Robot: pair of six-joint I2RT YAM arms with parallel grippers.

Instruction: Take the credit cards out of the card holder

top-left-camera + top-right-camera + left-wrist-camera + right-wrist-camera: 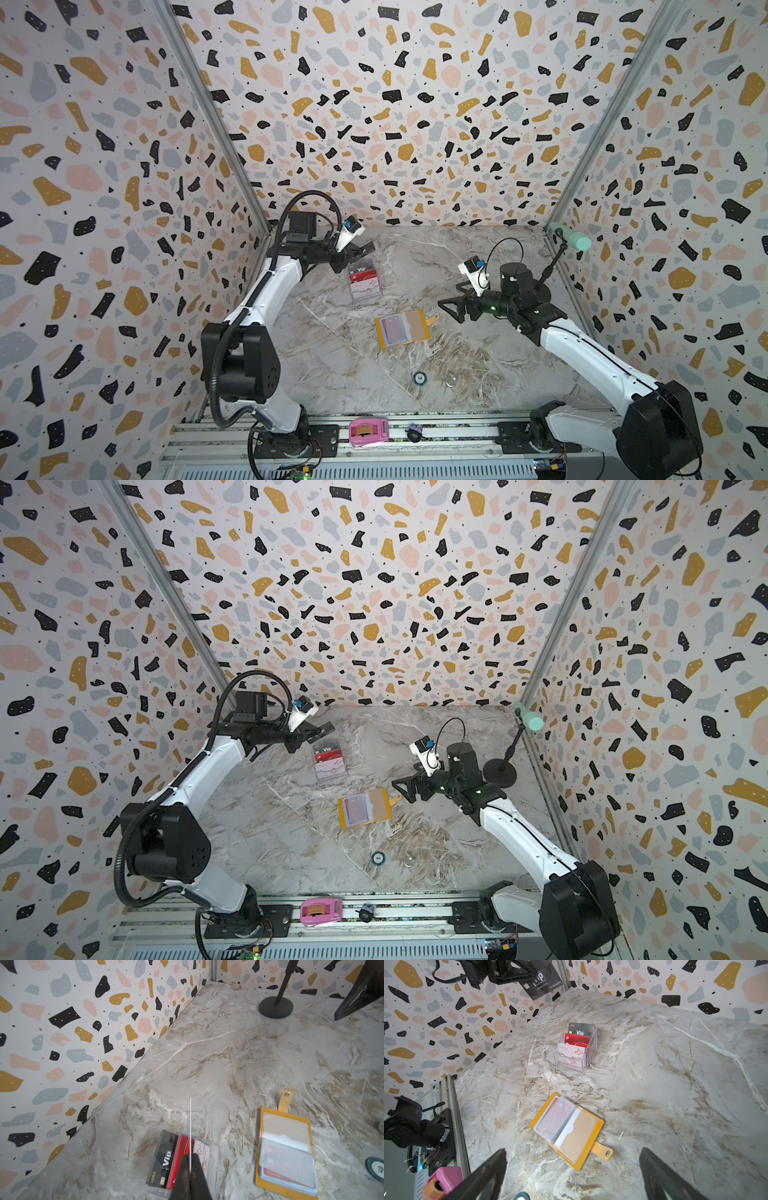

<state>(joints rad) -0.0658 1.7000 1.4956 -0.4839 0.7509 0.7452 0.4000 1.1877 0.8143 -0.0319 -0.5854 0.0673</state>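
The mustard-yellow card holder (pixel 415 322) (pixel 380 800) (pixel 286 1126) (pixel 581 1132) lies open on the marble table, and a red card (pixel 556 1120) shows through its clear sleeves. My left gripper (pixel 365 249) (pixel 326 730) (pixel 190 1156) is shut on a black Vip credit card (pixel 542 980), which is edge-on (pixel 190 1122) in the left wrist view. It hovers above the clear acrylic stand (pixel 365 293) (pixel 589 1057), which holds a black (pixel 581 1029), a red (pixel 577 1040) and a white card (pixel 571 1053). My right gripper (pixel 446 309) (pixel 399 789) (pixel 573 1150) is open and empty, right of the holder's snap tab.
A microphone stand's black base (pixel 540 286) (pixel 275 1007) sits at the back right behind my right arm. A green chip (pixel 420 377) and a small clear disc (pixel 451 380) lie toward the table's front. A pink tape dispenser (pixel 368 432) rests on the front rail.
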